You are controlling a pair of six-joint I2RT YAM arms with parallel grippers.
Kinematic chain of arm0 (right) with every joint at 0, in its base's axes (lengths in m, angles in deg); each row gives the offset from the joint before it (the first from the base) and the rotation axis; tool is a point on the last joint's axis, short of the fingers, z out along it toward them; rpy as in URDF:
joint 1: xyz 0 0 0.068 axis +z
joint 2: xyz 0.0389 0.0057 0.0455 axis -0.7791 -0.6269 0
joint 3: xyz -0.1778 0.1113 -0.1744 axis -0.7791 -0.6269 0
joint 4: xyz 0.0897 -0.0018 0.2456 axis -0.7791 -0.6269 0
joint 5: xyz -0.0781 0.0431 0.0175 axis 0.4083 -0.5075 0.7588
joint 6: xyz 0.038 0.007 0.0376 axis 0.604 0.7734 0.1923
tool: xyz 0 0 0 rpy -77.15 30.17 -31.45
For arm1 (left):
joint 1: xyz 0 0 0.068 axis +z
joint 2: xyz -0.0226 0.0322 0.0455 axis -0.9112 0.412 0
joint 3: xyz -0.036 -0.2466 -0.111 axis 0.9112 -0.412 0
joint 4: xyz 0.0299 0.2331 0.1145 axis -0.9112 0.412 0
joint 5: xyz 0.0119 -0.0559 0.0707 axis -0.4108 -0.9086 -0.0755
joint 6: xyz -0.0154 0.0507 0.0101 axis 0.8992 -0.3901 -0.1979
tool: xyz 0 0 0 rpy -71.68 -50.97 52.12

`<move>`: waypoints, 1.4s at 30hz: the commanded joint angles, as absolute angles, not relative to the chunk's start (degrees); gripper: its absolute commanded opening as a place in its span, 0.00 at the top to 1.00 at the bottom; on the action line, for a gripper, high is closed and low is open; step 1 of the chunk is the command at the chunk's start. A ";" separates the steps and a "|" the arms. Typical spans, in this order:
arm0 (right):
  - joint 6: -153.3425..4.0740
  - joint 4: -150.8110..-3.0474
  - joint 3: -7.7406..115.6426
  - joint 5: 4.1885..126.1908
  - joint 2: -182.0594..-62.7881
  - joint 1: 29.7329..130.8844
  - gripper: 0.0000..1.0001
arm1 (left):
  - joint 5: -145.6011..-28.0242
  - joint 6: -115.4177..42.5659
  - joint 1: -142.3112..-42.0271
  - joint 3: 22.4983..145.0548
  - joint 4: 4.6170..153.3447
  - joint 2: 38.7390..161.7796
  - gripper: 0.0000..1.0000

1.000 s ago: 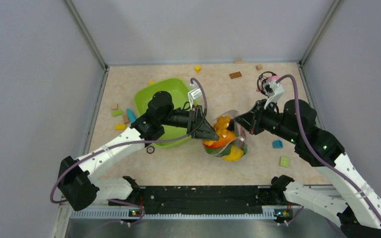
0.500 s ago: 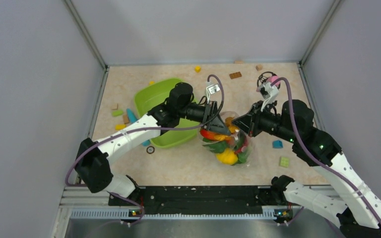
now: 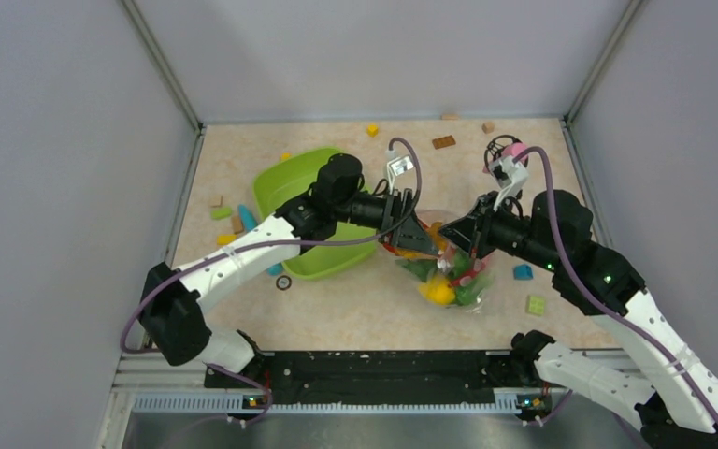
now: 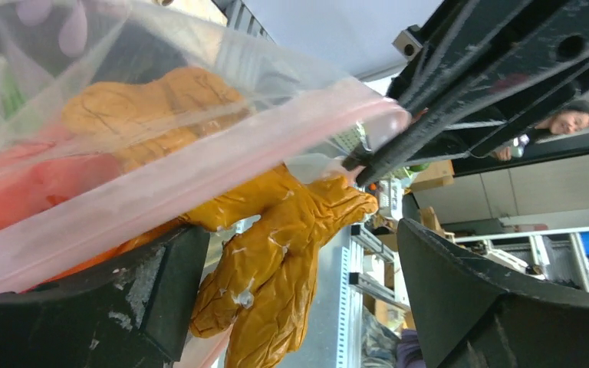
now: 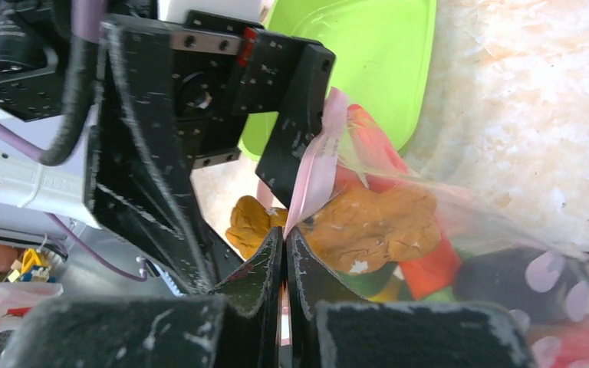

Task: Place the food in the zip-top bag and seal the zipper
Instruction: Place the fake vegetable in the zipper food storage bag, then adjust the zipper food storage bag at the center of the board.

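Note:
The clear zip-top bag (image 3: 451,277) hangs above the table between both arms, stuffed with food in red, green, yellow and orange. My right gripper (image 5: 284,234) is shut on the pink zipper (image 5: 316,165) at one end of the bag's mouth. My left gripper (image 4: 299,230) is open just left of it. The zipper (image 4: 199,172) rests against its left finger (image 4: 157,287). A crinkled orange-brown food piece (image 4: 276,253) pokes out of the mouth into the gap between the open jaws, apart from the right finger (image 4: 468,295). From above, the two grippers (image 3: 418,234) (image 3: 444,231) almost touch.
The lime-green tray (image 3: 292,182) lies under the left arm. Loose blocks are scattered about: yellow (image 3: 372,129), brown (image 3: 443,141), blue (image 3: 523,272), green (image 3: 536,304), several by the left wall (image 3: 222,213). A black wire ball (image 3: 503,150) sits far right. A small ring (image 3: 283,282) lies near the tray.
The left gripper has opened and let go of the bag's mouth. The left arm moved right earlier. The bag has sagged down and right, now hanging from the right gripper alone.

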State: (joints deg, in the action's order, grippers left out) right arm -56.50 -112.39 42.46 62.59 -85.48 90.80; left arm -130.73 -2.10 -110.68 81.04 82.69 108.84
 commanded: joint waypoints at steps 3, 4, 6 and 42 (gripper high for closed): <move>-54.36 -108.72 43.11 63.93 -83.58 91.17 1.00 | -123.56 -9.27 -110.73 82.94 88.07 101.38 0.02; -54.30 -108.88 43.05 64.07 -83.47 91.19 1.00 | -122.04 -10.28 -110.80 83.27 89.89 100.50 0.02; -54.18 -109.10 42.82 64.44 -83.12 91.19 1.00 | -118.10 -12.17 -110.77 83.43 92.72 98.37 0.02; -53.27 -102.48 33.72 57.93 -80.46 91.17 1.00 | -77.48 -17.16 -115.84 66.15 105.81 82.80 0.55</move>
State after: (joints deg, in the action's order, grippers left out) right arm -52.48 -107.93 33.80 58.96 -81.96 90.82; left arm -83.90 -17.48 -115.25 66.35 104.74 83.38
